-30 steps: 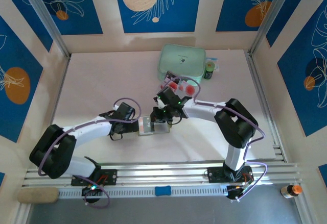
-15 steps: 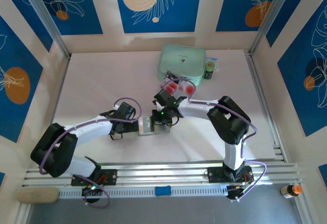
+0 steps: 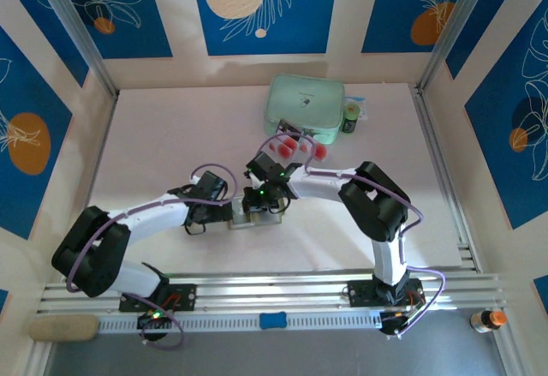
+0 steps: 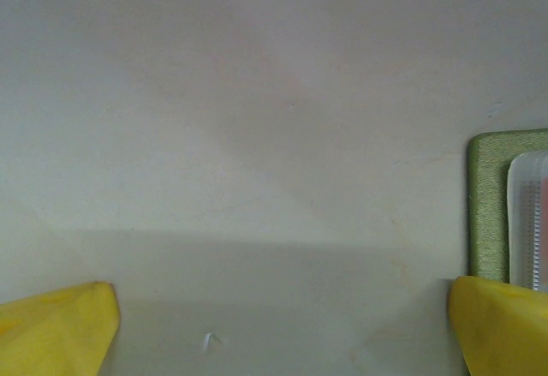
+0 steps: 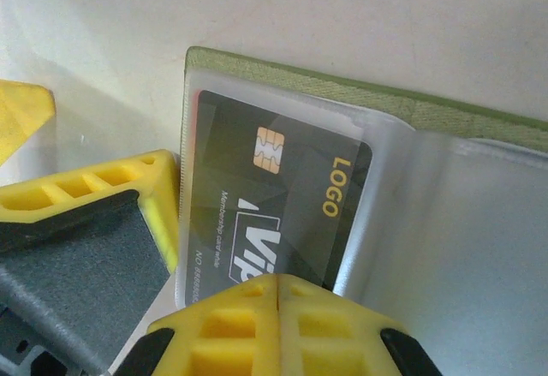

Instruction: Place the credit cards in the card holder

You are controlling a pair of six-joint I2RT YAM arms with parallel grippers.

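Credit cards (image 3: 295, 146) like these should be light, stiff and slick, best nipped by a short edge. The card holder (image 3: 264, 219) looks soft and wants pinning down.

From above, the spare cards lie just beside the mint-green zip case (image 3: 304, 106), and the holder sits mid-table between both grippers.

Left wrist: the left gripper (image 4: 282, 333) is spread wide and grasps nothing, with one fingertip (image 4: 501, 325) at the holder's green edge.

Right wrist: the right gripper (image 5: 278, 312) is clenched and empty, its tips against the clear pocket where a black chip card (image 5: 274, 188) sits.
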